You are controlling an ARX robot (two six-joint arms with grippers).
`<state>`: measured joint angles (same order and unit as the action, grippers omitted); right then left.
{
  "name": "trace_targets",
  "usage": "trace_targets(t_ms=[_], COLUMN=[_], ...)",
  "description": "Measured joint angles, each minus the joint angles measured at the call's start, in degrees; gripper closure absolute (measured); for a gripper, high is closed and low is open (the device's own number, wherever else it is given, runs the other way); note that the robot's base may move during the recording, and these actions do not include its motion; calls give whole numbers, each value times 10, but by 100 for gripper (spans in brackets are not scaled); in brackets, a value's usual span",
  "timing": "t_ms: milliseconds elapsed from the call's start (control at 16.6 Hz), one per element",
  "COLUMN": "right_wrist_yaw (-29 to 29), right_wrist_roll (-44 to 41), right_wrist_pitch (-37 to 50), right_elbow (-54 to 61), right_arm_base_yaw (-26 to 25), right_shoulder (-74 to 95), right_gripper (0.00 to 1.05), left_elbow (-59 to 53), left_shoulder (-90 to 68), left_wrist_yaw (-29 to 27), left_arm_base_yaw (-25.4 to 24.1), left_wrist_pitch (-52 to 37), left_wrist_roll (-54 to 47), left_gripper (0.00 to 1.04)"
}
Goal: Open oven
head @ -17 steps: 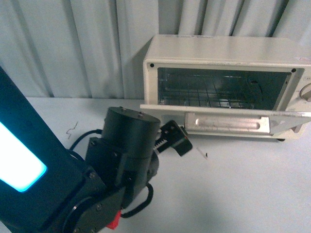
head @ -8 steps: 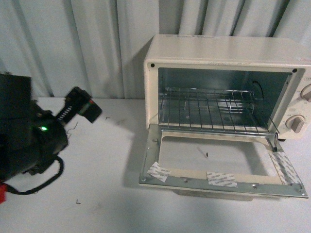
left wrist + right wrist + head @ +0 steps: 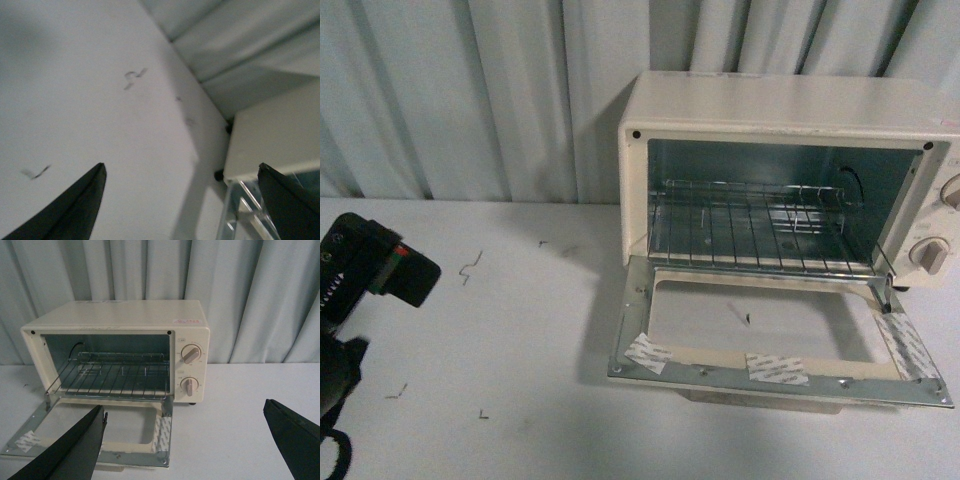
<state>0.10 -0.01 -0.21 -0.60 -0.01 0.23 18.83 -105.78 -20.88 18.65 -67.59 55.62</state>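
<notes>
The cream-white oven stands at the back right of the white table, its drop-down door lying flat open toward me. The wire rack and two knobs show. My left gripper is open at the far left table edge, well away from the oven. In the left wrist view its gripper spans bare table, with the oven's corner beyond one fingertip. My right gripper is open with nothing between its fingers, facing the oven and its lowered door from a distance.
A pale pleated curtain closes off the back. Small dark pen-like marks are scattered on the table left of the oven. Strips of tape stick to the door's inner frame.
The door dropped from partly lowered to flat open. My left arm pulled away from under the door, swinging left and down to the table's far left edge.
</notes>
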Motion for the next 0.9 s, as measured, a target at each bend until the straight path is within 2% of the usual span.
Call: trace_targets(t_ms=[60,181,301,361,542,663,843,904], right_wrist_yaw=[0,1,0,0,0,0,0,0], right_wrist_roll=[0,0,0,0,0,0,0,0], right_wrist_pitch=[0,0,0,0,0,0,0,0], right_elbow=[0,0,0,0,0,0,0,0], right_arm_base_yaw=[0,0,0,0,0,0,0,0], right_shoulder=[0,0,0,0,0,0,0,0], right_gripper=[6,6,6,6,6,6,6,6], left_elbow=[-16,-56,-106,-118,-171,-183,-184,-184], left_shoulder=[-40,-56,22,70,205,306,463,513], left_wrist_yaw=[16,36,57,67,111,130,155,190], left_arm_base_yaw=[3,1,-39,-55,-89,-110,-133,-159], left_wrist_pitch=[-39,-45,-60,-66,-60,-49,84,129], left_wrist_roll=[-96,-203,-404,-471,-536,-546,-546,-546], left_gripper=[23,34,55,66,102,103,103,103])
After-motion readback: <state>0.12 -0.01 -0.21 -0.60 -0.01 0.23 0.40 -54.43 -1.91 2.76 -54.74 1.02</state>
